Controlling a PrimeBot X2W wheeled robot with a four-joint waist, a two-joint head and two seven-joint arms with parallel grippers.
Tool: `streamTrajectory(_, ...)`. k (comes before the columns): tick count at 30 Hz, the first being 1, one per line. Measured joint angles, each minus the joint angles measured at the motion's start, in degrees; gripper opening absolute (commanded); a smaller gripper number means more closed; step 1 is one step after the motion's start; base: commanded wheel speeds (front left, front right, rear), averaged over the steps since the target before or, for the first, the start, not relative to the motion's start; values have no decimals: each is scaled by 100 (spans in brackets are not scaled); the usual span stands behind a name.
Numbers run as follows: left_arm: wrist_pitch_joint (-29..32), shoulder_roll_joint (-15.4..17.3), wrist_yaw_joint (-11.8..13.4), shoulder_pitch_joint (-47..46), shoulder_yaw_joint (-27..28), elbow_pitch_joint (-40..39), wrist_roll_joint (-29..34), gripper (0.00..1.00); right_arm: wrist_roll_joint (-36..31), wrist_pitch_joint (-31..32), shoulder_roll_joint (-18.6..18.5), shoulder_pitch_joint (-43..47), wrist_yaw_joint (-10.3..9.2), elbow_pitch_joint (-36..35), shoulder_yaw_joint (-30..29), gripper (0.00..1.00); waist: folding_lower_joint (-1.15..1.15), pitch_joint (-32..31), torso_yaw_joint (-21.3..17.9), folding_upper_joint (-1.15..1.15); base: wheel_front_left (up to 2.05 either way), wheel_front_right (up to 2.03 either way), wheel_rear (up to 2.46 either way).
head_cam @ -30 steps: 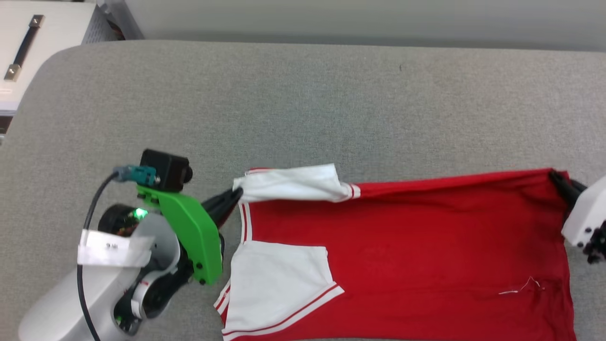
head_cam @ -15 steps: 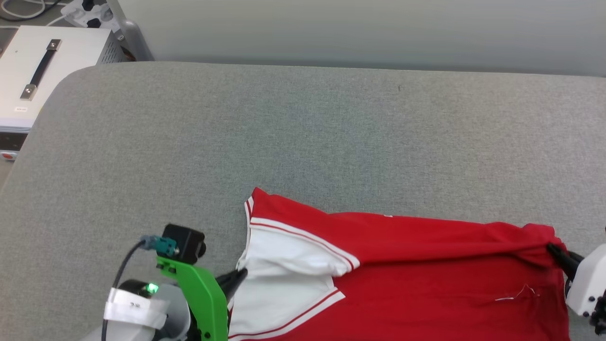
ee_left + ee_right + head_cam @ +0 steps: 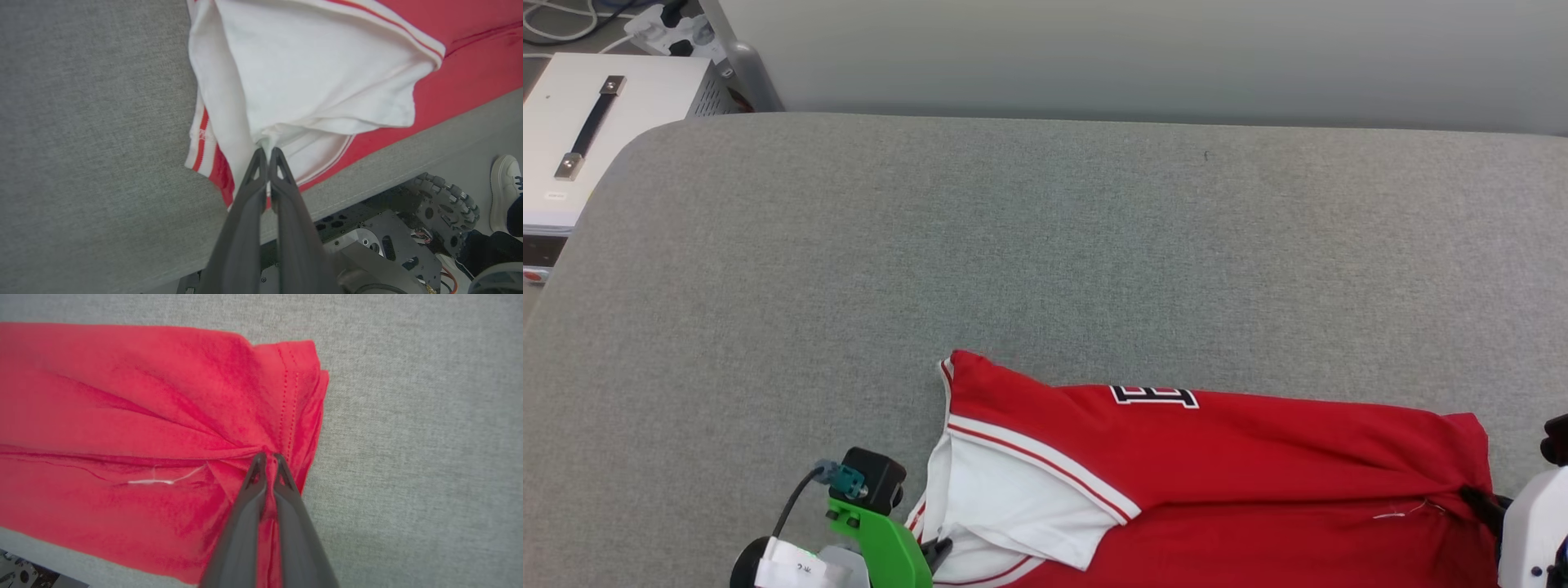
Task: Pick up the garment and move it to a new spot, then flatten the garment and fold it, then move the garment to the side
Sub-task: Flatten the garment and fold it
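Note:
The garment (image 3: 1241,457), a red jersey with white sleeves and striped trim, lies folded lengthwise at the near edge of the grey table (image 3: 1045,245). Part of a black, white-outlined number (image 3: 1153,396) shows on its turned-over far layer. My left gripper (image 3: 941,551) is shut on the white sleeve cloth (image 3: 310,77) at the garment's left end; in the left wrist view that gripper (image 3: 268,152) pinches bunched white fabric. My right gripper (image 3: 1474,498) is shut on the red hem at the right end. The right wrist view has this gripper (image 3: 267,456) clamped on gathered red cloth (image 3: 143,416).
A white box with a black handle (image 3: 588,122) stands off the table's far left corner, with cables and a power strip (image 3: 678,20) behind it. A pale wall runs along the far edge. In the left wrist view, the robot's base (image 3: 392,228) and a person's white shoe (image 3: 504,183) sit below the near edge.
Both grippers pulled the garment's far edge toward me over its near part, folding it lengthwise; the numbered side now faces up. The head view also shifted.

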Motion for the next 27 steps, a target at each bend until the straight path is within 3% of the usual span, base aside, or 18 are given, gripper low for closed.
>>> streamTrajectory(7,-25,-170,-141,-5,-156,336,105,0,-87,-1,15,13,0,10,42,0,0,52,28,0,0,0,0)
streamTrajectory(8,-25,-205,-148,-5,-175,385,118,0,-87,-1,19,14,0,12,43,9,0,56,33,0,0,0,0)
streamTrajectory(9,-27,-233,-149,-9,-193,434,135,28,-86,-1,25,15,0,21,37,63,0,60,35,0,0,0,0)
streamTrajectory(10,-41,-249,-149,-15,-209,465,176,100,-75,5,36,15,0,33,26,100,0,59,36,0,0,0,0)
streamTrajectory(18,-475,-357,-129,-31,-79,636,271,100,53,455,101,201,0,-101,-179,100,0,-100,31,0,0,0,0)
streamTrajectory(27,-1477,-493,13,-26,505,411,268,100,-7,1408,431,438,0,-766,-1110,100,0,-264,2,0,0,0,0)
